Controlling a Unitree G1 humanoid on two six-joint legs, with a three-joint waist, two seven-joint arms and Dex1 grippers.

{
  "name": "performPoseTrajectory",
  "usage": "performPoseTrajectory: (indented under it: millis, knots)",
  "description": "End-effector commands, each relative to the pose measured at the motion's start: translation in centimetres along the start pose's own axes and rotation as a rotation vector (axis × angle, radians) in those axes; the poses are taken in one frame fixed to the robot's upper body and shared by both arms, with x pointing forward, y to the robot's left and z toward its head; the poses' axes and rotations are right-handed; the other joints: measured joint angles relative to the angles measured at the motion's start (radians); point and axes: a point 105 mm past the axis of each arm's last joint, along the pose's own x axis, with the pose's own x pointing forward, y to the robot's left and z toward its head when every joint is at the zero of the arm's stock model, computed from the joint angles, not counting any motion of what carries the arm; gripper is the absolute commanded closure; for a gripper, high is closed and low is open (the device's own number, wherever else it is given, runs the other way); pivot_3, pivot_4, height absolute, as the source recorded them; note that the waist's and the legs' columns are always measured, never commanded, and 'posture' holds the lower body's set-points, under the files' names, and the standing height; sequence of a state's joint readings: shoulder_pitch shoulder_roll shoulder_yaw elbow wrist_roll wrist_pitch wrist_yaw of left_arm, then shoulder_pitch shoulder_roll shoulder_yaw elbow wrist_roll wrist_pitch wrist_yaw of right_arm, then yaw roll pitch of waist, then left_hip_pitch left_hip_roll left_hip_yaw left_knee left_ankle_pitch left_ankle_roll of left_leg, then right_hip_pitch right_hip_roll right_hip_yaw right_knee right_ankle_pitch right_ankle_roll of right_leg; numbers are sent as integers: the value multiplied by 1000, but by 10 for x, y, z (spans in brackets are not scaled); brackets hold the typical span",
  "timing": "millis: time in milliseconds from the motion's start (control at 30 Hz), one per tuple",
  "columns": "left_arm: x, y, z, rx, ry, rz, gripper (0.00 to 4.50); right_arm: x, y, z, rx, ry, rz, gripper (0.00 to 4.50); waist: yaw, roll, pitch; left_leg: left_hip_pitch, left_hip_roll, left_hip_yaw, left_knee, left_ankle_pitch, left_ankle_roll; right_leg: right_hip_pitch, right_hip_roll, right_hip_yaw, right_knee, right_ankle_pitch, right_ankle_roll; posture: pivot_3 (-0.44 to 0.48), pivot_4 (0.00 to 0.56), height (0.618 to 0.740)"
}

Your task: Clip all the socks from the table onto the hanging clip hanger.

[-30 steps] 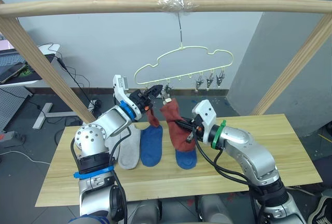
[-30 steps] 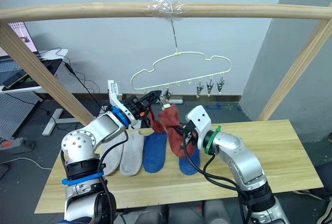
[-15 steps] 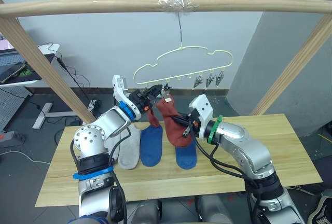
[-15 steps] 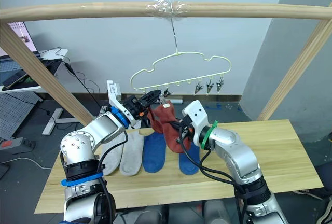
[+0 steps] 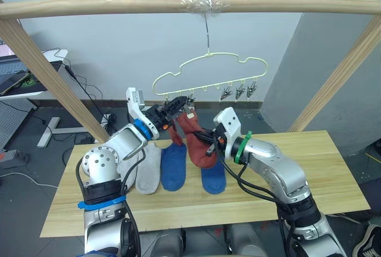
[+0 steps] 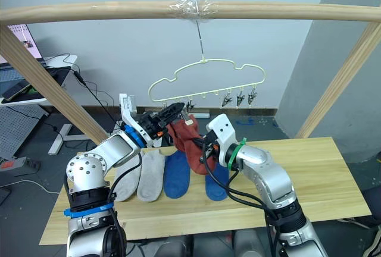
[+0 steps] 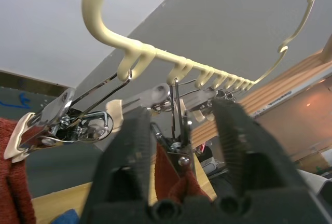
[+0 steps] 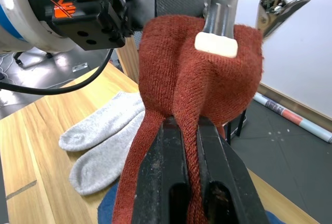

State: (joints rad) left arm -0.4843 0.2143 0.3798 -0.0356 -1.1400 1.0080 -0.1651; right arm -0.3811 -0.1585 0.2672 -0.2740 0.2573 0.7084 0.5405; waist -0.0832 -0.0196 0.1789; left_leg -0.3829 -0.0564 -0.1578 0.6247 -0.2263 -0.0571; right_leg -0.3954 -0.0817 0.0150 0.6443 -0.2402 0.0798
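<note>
The pale clip hanger (image 5: 208,60) hangs from the wooden pole. My left gripper (image 5: 174,106) is up at its left clips, open, its fingers (image 7: 129,167) either side of a metal clip (image 7: 176,105). A rust red sock (image 5: 197,144) hangs below that spot; a clip (image 8: 216,41) pinches its top edge, and my right gripper (image 8: 189,125) is shut on its lower part. A second red sock (image 5: 175,132) hangs just to its left. Two grey socks (image 5: 147,168) and two blue socks (image 5: 174,169) lie on the table (image 5: 333,174).
Three bare clips (image 5: 238,90) hang at the hanger's right end. Slanted wooden frame poles (image 5: 47,72) stand at both sides, with the cross pole (image 5: 119,6) overhead. The tabletop to the right of the socks is bare wood.
My left gripper has opened at the clip. My right gripper still holds the red sock up at the hanger's clips.
</note>
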Motion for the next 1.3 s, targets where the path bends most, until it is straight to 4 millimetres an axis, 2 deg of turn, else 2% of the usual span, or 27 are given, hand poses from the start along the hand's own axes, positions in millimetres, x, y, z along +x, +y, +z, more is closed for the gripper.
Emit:
performPoseTrajectory:
  millis: [33,133,267,367,500,700,800,900,1167,1300]
  knots:
    - [-5,-10,13,43,-40,-36,1015,4,4,10,-20,-42,14,4500,0,0,0,0,0,0,0,0,0,0,0,0,0,0,0,-100,148,740]
    - [-11,-10,13,147,-4,-25,81,8,4,7,2,-40,12,4500,-1,0,0,0,0,0,0,0,0,0,0,0,0,0,0,-100,151,740]
    - [-18,-13,5,251,49,-20,34,16,5,-3,87,-43,26,4500,0,0,0,0,0,1,-2,0,0,-1,0,1,0,-1,-1,-100,151,740]
    - [-23,-19,1,329,83,-43,0,20,5,-3,163,-63,52,3680,0,0,1,-2,0,1,-2,0,0,-4,0,1,0,0,-1,-93,153,740]
    - [-26,-24,-5,408,111,-59,0,19,1,-9,191,-48,55,2236,2,0,1,-6,0,1,-2,0,0,-8,0,1,1,1,-5,-85,151,740]
    - [-31,-26,-11,445,117,-66,0,0,-11,-25,167,8,18,68,2,0,1,-8,0,1,-2,0,0,-10,0,1,1,1,-5,-85,150,740]
    - [-33,-25,-21,496,148,-63,0,-15,-21,-32,139,30,-33,27,3,0,1,-10,0,1,-2,0,0,-11,0,1,1,2,-5,-83,149,740]
    - [-25,-20,-22,577,105,-25,0,-29,-34,-34,70,47,-97,27,9,0,1,-11,0,1,-1,0,0,-11,0,1,1,2,-5,-85,150,740]
    - [2,-25,-34,838,-10,-37,0,-54,-43,-15,-64,3,-150,27,22,0,1,-11,0,3,0,0,0,-11,0,2,1,0,-2,-114,146,740]
    - [14,-25,-35,899,-97,-13,1177,-64,-49,-10,-102,-22,-214,0,27,0,1,-12,0,3,0,0,0,-11,0,2,0,1,-2,-135,145,740]
